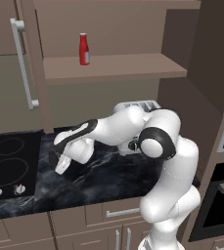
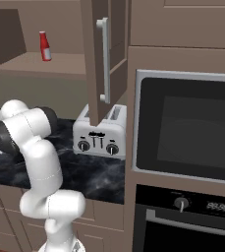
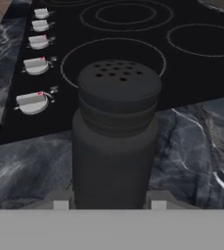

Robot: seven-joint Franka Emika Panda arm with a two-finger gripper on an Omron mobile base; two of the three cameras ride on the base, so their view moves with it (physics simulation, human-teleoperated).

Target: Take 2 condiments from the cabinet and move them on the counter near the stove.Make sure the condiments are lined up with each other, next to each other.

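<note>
Currently: gripper point(image 3: 109, 205) closed on dark shaker point(image 3: 116, 136), low above counter point(image 3: 30, 166) beside stove point(image 3: 133, 44). Red bottle point(image 1: 84, 49) upright on cabinet shelf point(image 1: 116, 67). Toaster point(image 2: 100, 134) rightward.

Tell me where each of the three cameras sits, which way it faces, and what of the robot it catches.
Left base view: behind the arm's left, facing the cooktop, counter and cabinet shelf with the red bottle; the white arm reaches left.
Right base view: behind the arm's right, facing the toaster, cabinet door and oven; elbow at left.
Hand view: on the hand, looking along the pincer shut on the dark shaker, cooktop beyond.
Both base views share bottle, toaster, counter.
</note>
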